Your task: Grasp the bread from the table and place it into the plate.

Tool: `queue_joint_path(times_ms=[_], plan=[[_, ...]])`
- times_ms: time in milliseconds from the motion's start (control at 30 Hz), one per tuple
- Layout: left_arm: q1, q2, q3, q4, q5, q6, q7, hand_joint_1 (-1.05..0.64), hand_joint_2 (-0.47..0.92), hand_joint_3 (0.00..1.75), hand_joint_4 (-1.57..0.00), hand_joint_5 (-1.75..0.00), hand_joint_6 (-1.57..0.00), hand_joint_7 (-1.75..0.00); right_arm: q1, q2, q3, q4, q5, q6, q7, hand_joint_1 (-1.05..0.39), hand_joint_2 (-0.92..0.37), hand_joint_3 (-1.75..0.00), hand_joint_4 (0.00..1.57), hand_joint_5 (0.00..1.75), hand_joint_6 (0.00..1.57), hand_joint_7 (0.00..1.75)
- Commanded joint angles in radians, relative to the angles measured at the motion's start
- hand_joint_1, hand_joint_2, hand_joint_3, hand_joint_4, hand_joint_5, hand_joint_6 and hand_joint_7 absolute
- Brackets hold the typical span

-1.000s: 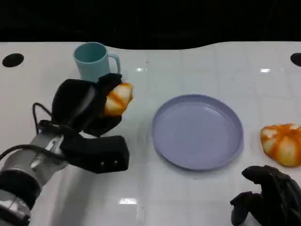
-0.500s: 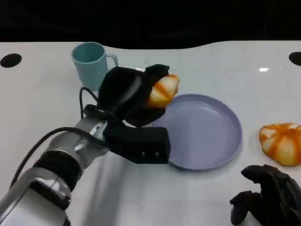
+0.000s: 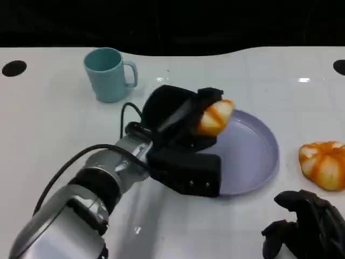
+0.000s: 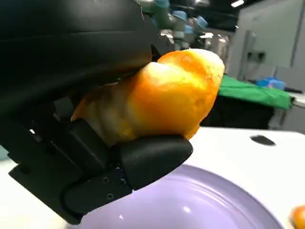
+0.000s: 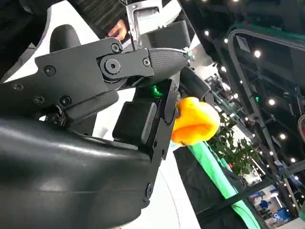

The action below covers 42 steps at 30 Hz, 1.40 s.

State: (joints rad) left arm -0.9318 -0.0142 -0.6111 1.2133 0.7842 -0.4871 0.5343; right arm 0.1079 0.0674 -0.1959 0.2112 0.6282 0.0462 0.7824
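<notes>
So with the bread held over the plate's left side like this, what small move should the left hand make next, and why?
Probably ease a little further over the plate, then lower. The left hand grips the bread above the plate's left side, not its middle, so releasing now might land it on the edge.

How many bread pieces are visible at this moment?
2. One bread is held by the left hand above the plate's left side; a second bread lies on the table right of the plate.

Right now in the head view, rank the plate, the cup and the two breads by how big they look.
1. Plate, largest.
2. Cup.
3. Bread on the table.
4. Bread in the left hand, partly hidden by fingers, so its rank is unsure.
</notes>
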Motion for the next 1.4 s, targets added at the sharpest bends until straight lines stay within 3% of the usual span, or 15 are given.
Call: queue_joint_path(times_ms=[33, 67, 100, 167, 200, 233, 267, 367, 433, 467, 567, 633, 1067, 1267, 1400], plan=[[-0.046, 0.006, -0.019, 0.022, 0.004, 0.029, -0.106, -0.85, 0.75, 1.31, -1.37, -1.75, -0.87, -1.75, 0.018, -0.007, 0.000, -0.022, -0.006, -0.015, -0.011, -0.60, -0.92, -0.31, 1.57, 0.62, 1.57, 0.26], [-0.053, 0.008, -0.026, 0.021, 0.008, 0.041, -0.137, -0.87, 0.73, 1.20, -1.19, -1.75, -0.57, -1.72, 0.019, -0.006, 0.000, -0.024, -0.006, -0.016, -0.013, -0.60, -0.92, -0.31, 1.57, 0.62, 1.57, 0.27], [-0.061, 0.010, -0.038, 0.018, 0.017, 0.055, -0.164, -0.87, 0.74, 1.12, -1.10, -1.75, -0.41, -1.69, 0.020, -0.006, 0.001, -0.023, -0.007, -0.018, -0.014, -0.60, -0.92, -0.31, 1.57, 0.62, 1.57, 0.27], [-0.067, 0.012, -0.050, 0.011, 0.027, 0.072, -0.187, -0.91, 0.86, 0.79, -0.77, -1.75, -0.08, -1.58, 0.019, -0.007, 0.003, -0.022, -0.008, -0.022, -0.014, -0.60, -0.92, -0.31, 1.57, 0.63, 1.57, 0.27], [-0.073, 0.010, -0.056, 0.009, 0.031, 0.085, -0.209, -0.92, 0.89, 0.73, -0.72, -1.75, -0.04, -1.56, 0.020, -0.007, 0.004, -0.023, -0.008, -0.021, -0.017, -0.60, -0.92, -0.32, 1.57, 0.63, 1.57, 0.27], [-0.081, 0.008, -0.065, 0.008, 0.037, 0.103, -0.238, -0.98, 0.90, 0.62, -0.38, -1.72, -0.02, -1.32, 0.021, -0.007, 0.005, -0.026, -0.007, -0.018, -0.020, -0.61, -0.92, -0.31, 1.57, 0.63, 1.57, 0.28], [-0.087, 0.006, -0.073, 0.006, 0.043, 0.120, -0.259, -1.02, 0.91, 0.55, -0.16, -1.51, -0.01, -0.97, 0.021, -0.006, 0.005, -0.028, -0.004, -0.013, -0.021, -0.61, -0.92, -0.31, 1.57, 0.64, 1.57, 0.28], [-0.102, 0.004, -0.106, -0.003, 0.074, 0.171, -0.315, -1.05, 0.92, 0.57, -0.02, -1.05, 0.00, -0.31, 0.022, -0.004, 0.005, -0.028, -0.003, -0.015, -0.020, -0.61, -0.92, -0.30, 1.57, 0.64, 1.57, 0.28], [-0.110, 0.004, -0.127, -0.011, 0.092, 0.199, -0.347, -1.05, 0.92, 0.62, 0.00, -0.79, 0.00, -0.08, 0.022, -0.004, 0.005, -0.028, -0.003, -0.018, -0.018, -0.61, -0.92, -0.30, 1.57, 0.64, 1.57, 0.28], [-0.112, 0.003, -0.132, -0.015, 0.097, 0.209, -0.361, -1.05, 0.92, 0.67, 0.00, -0.45, 0.00, -0.03, 0.021, -0.005, 0.005, -0.027, -0.003, -0.018, -0.016, -0.60, -0.92, -0.31, 1.57, 0.64, 1.57, 0.28], [-0.117, 0.004, -0.136, -0.026, 0.089, 0.221, -0.422, -1.05, 0.92, 0.71, 0.00, -0.06, 0.00, 0.00, 0.020, -0.006, 0.004, -0.023, 0.000, -0.016, -0.011, -0.60, -0.92, -0.32, 1.57, 0.63, 1.57, 0.27], [-0.116, 0.005, -0.134, -0.031, 0.081, 0.221, -0.444, -1.05, 0.92, 0.74, 0.00, -0.02, 0.00, 0.00, 0.019, -0.007, 0.004, -0.022, 0.000, -0.016, -0.010, -0.60, -0.92, -0.31, 1.57, 0.62, 1.57, 0.27], [-0.081, 0.054, -0.112, -0.099, 0.042, 0.175, -0.514, -1.05, 0.92, 0.76, 0.00, 0.00, 0.00, 0.00, 0.016, -0.010, 0.001, -0.022, 0.000, -0.011, -0.018, -0.60, -0.92, -0.32, 1.57, 0.63, 1.57, 0.27], [0.008, 0.139, -0.048, -0.213, -0.021, 0.080, -0.479, -1.05, 0.92, 0.76, 0.00, 0.00, 0.00, 0.00, 0.013, -0.012, 0.000, -0.014, 0.010, -0.008, -0.008, -0.60, -0.92, -0.31, 1.57, 0.61, 1.57, 0.24], [0.123, 0.212, 0.043, -0.313, -0.107, -0.072, -0.404, -1.05, 0.92, 0.78, -0.06, -0.04, 0.00, 0.00, 0.011, -0.008, -0.002, -0.009, 0.008, -0.020, -0.009, -0.59, -0.92, -0.33, 1.57, 0.61, 1.57, 0.25]])
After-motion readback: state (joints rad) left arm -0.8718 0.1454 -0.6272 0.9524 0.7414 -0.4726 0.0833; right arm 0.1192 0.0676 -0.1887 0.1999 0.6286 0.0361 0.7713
